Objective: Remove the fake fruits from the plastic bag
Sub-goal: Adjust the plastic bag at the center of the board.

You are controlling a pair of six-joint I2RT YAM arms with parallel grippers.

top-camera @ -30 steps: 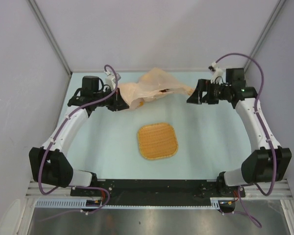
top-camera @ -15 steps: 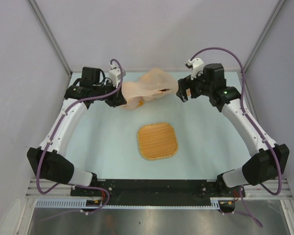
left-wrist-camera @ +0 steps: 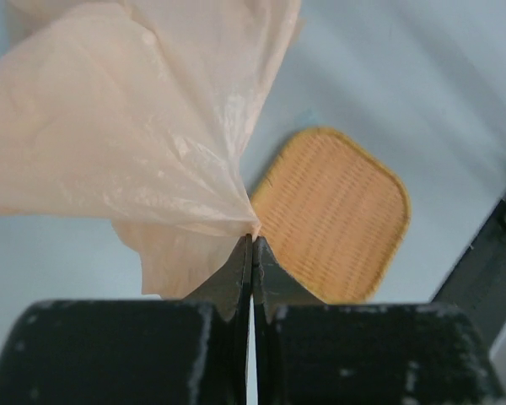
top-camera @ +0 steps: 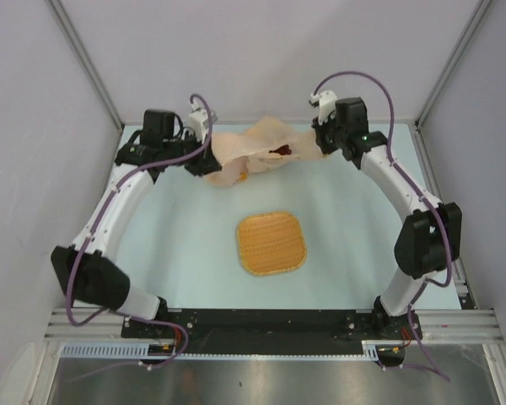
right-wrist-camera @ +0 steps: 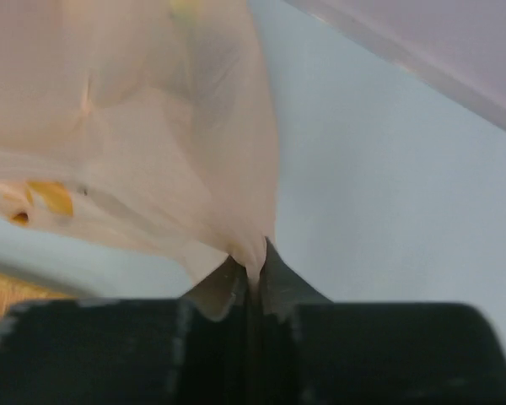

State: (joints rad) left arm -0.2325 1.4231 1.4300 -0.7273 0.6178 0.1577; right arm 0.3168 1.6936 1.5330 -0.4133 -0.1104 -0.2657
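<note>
Surface [top-camera: 354, 228] carries woven tray [top-camera: 271, 243] at centre. Plastic bag [top-camera: 257, 145] spans 12 o'clock of the tray. Left hand [left-wrist-camera: 251, 240] and right hand [right-wrist-camera: 253, 263] each clamp one bag edge. Fake fruits [top-camera: 280, 152] show inside bag.

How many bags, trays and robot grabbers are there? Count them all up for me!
plastic bag: 1
orange woven tray: 1
grippers: 2, the left gripper and the right gripper, each shut on the plastic bag
Total: 4
The fake fruits sit inside the bag, too hidden to count.
</note>
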